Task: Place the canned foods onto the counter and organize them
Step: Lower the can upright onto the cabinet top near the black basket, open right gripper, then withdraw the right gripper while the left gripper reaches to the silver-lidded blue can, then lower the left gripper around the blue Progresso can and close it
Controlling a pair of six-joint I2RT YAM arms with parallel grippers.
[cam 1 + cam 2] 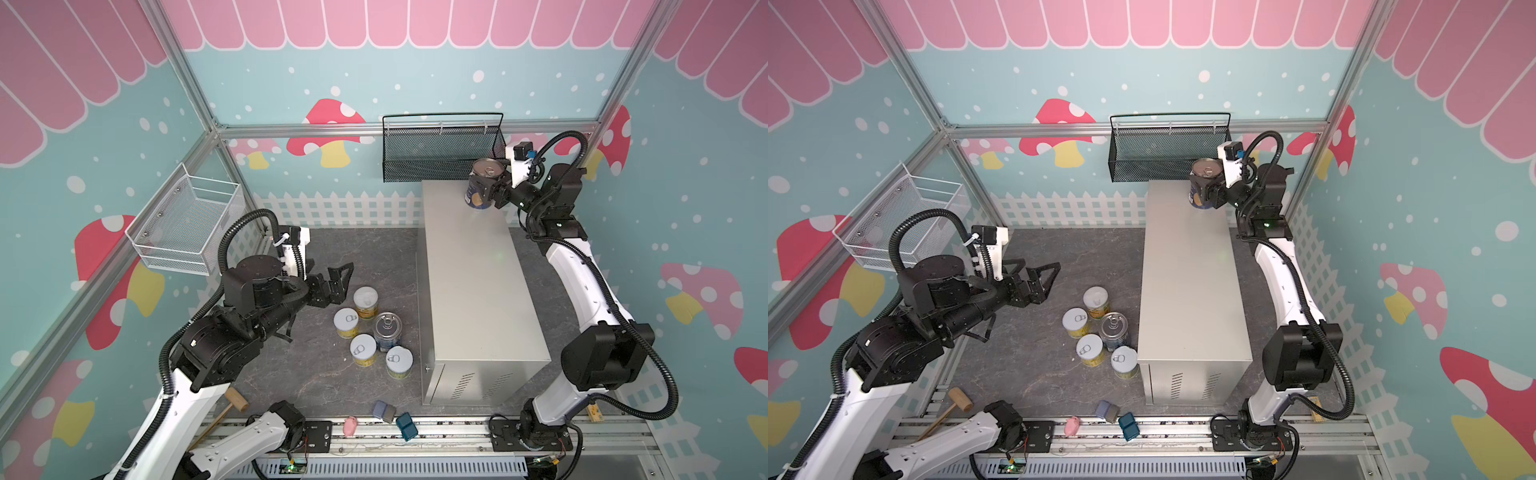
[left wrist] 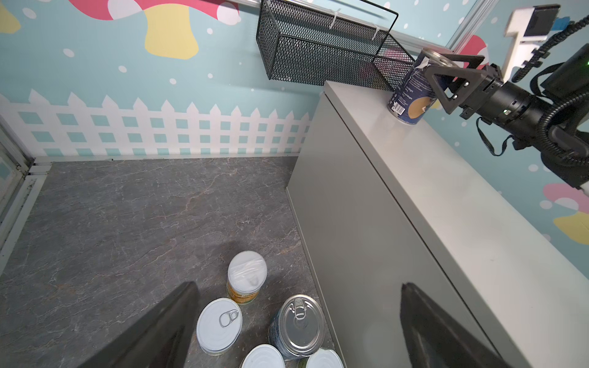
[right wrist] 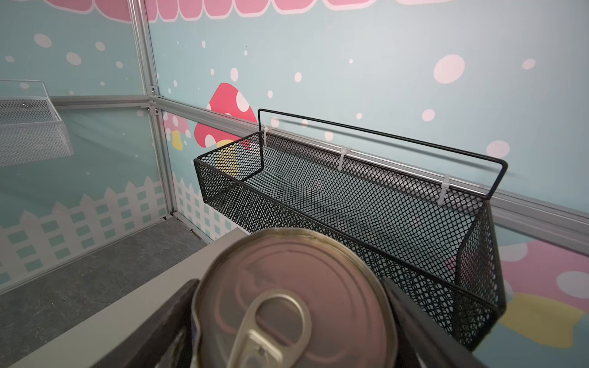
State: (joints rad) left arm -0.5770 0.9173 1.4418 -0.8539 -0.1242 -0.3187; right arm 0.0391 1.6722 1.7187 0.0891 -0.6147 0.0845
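A dark blue-labelled can (image 1: 488, 168) (image 1: 1206, 168) (image 2: 411, 95) (image 3: 293, 302) leans at the far end of the beige counter (image 1: 469, 291) (image 1: 1187, 291) (image 2: 446, 207), its bottom edge on the counter top. My right gripper (image 1: 484, 189) (image 1: 1204, 193) is opening around this can, one finger on each side. On the grey floor left of the counter stand several yellow cans (image 1: 365, 301) (image 2: 247, 275) and a second blue can (image 1: 387, 330) (image 2: 298, 325). My left gripper (image 1: 343, 282) (image 1: 1048, 282) (image 2: 298, 284) hangs open just left of them, holding nothing.
A black mesh basket (image 1: 440, 153) (image 3: 350, 204) hangs on the back wall just behind the counter's far end. A white wire basket (image 1: 187, 224) hangs on the left wall. Blue blocks (image 1: 406, 426), a pink piece (image 1: 350, 426) and a wooden mallet (image 1: 232, 401) lie along the front edge.
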